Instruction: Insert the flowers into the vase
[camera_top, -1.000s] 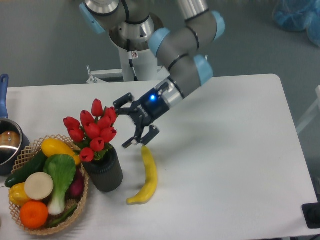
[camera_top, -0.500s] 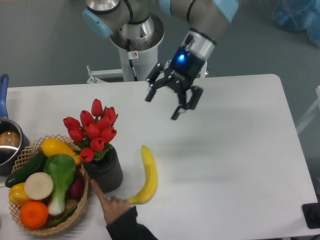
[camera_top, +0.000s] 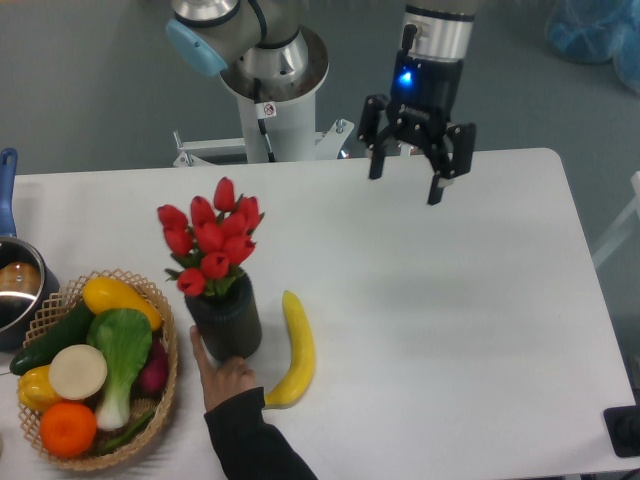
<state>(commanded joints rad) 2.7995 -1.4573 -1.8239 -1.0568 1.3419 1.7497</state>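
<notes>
The flowers (camera_top: 212, 237) stood in the vase (camera_top: 226, 318), stems down inside its mouth, near the left part of the worktop (camera_top: 450, 330). By my judgement the insertion was done. The robot's hand (camera_top: 417, 160) hung high over the far edge of the worktop, well apart from the vase, fingers spread and holding nothing.

Risks noted. A person's hand (camera_top: 222, 376) reached in from the near edge and touched the base of the vase. Any descent of the arm toward the vase would bring it close to that person. The bunch was wider than the vase mouth and leaned a little to the left, so a push at the base could tip the vase or shake stems loose. A banana (camera_top: 293, 348) lay just beside the vase on its right; a basket (camera_top: 168, 372) of vegetables sat just beside it on the left. Either could be knocked if the vase slid.

Condition of the flowers: about ten red closed buds, tightly bunched, green leaves showing at the vase rim. No bud appeared crushed or fallen. The vase was dark, ribbed, and upright.
</notes>
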